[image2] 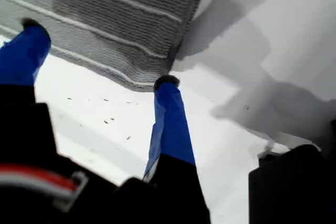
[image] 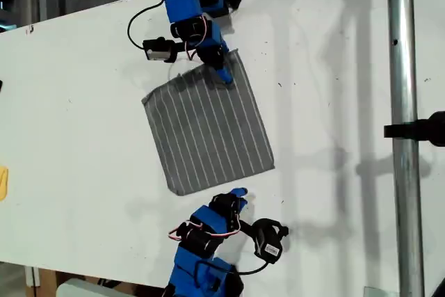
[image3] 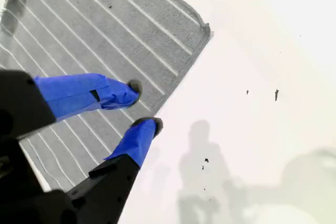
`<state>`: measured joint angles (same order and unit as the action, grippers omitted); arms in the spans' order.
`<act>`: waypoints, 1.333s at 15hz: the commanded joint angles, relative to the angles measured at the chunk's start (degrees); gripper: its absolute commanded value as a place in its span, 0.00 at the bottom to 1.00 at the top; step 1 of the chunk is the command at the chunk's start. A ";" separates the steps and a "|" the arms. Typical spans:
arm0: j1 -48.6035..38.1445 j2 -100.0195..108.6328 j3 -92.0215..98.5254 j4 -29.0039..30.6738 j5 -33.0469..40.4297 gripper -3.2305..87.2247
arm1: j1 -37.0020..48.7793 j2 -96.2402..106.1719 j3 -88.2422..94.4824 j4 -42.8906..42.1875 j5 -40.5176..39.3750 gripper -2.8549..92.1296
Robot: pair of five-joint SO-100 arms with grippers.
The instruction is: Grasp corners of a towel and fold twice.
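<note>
White worktop [image: 83,102] fills nearly all of the exterior view, with a metal pole [image: 403,102] running down that view's right side and a small yellow object [image: 3,183] cut off at its left edge. The towel [image: 208,130] lies flat and unfolded near the middle of the worktop. It is dark grey with thin white stripes and is turned a little out of line with the worktop's edges.

My first hand [image2: 100,53] belongs to the arm at the top of the exterior view, where it sits at the towel's far edge. Its blue fingers are spread wide with nothing between them. In the first wrist view one fingertip [image2: 167,82] is right by a corner of the towel [image2: 157,80], over bare worktop, and the other fingertip [image2: 31,24] is over the striped cloth. I cannot tell whether either tip touches anything.

My second hand [image3: 142,106] belongs to the arm at the bottom of the exterior view, at the towel's nearer edge. It is close to the corner [image: 235,52] that is furthest right in that view. Its fingers stand slightly apart, one fingertip [image3: 134,86] over the cloth and the other [image3: 151,124] at the cloth's edge, and they hold nothing. That corner [image3: 205,29] lies flat beyond the tips.
</note>
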<state>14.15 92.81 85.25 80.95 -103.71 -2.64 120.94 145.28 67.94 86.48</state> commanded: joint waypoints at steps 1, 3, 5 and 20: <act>0.53 2.02 -0.26 -0.88 -0.09 0.13 | 2.11 -7.03 -3.52 -1.49 -1.23 0.44; 0.79 2.20 0.35 -0.88 -0.26 0.13 | 3.25 -12.57 -5.01 -3.16 -2.81 0.42; 0.88 2.37 1.32 -0.88 -0.44 0.13 | 1.93 -15.91 -7.03 -4.83 -3.08 0.36; -3.52 -2.72 -7.29 -4.31 19.78 0.28 | -2.81 -12.92 -7.38 -8.35 -0.62 0.03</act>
<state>13.36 91.49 82.97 78.49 -88.42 -4.66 106.70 139.39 60.12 85.87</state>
